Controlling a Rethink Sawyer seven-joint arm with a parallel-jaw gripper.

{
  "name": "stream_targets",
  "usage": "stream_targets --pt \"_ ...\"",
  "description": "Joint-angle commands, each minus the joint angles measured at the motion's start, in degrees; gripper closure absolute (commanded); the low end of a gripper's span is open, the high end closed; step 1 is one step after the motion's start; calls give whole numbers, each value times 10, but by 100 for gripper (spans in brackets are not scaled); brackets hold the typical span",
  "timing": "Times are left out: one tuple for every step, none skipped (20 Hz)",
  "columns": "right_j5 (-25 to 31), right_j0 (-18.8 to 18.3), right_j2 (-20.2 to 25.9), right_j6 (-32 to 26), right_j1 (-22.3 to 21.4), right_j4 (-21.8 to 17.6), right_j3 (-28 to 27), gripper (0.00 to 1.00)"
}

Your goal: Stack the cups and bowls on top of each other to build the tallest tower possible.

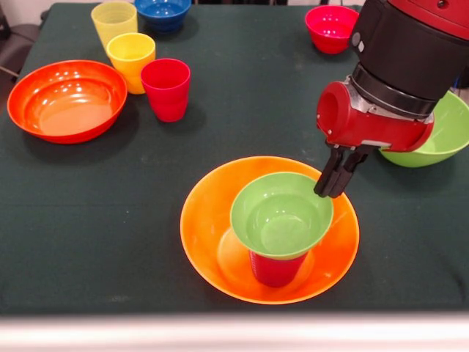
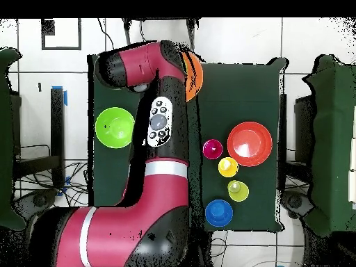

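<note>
Presently, on the table point(image 1: 242, 110), taken from the left of the front view: a wide shallow orange-red bowl point(image 1: 67, 100) is set at the left edge; behind and right of it a pale yellow cup point(image 1: 113, 22), a yellow-orange cup point(image 1: 131, 61) and a red-pink cup point(image 1: 166, 89) are ranged upright in a slanting row, with a small blue bowl point(image 1: 163, 13) at the far edge. Nearer the camera and right of centre, the tower point(image 1: 275, 231) is placed: a large yellow-orange bowl point(image 1: 205, 220) at the base, a reddish cup point(image 1: 272, 270) standing upright inside it, and a small green bowl point(image 1: 281, 214) seated mouth-up on that cup. The tool point(image 1: 333, 180) is held just at the green bowl's upper right rim, its fingers drawn close together and nothing seen between them; whether the rim is touched cannot be told. A small red-pink bowl point(image 1: 331, 28) is set far back, and a large green bowl point(image 1: 438, 132) is partly hidden behind the arm at the right. The remaining cups are judged to lie well apart from the tool, up and to its left across the table, but a small nudge at the green bowl's rim is called for next.
</note>
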Motion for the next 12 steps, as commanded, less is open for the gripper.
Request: stream_targets --pt "24 -11 63 -55 40 0 10 100" --pt "23 -11 63 -54 40 0 11 100" --pt "21 -12 63 -54 41 0 11 100" --pt "21 -12 62 -54 41 -1 11 100" --pt "19 -12 62 -54 42 -1 13 100" --pt "18 -12 61 -54 42 -1 13 100" --pt "15 -12 61 -53 41 -2 16 100" --pt "14 -12 60 -53 40 -2 18 100" --pt "13 -12 60 -53 40 -2 19 100" --pt "13 -12 60 -54 40 -2 20 100" --pt "13 -12 60 -54 42 -2 17 100" --pt "13 -12 60 -54 42 -1 16 100"
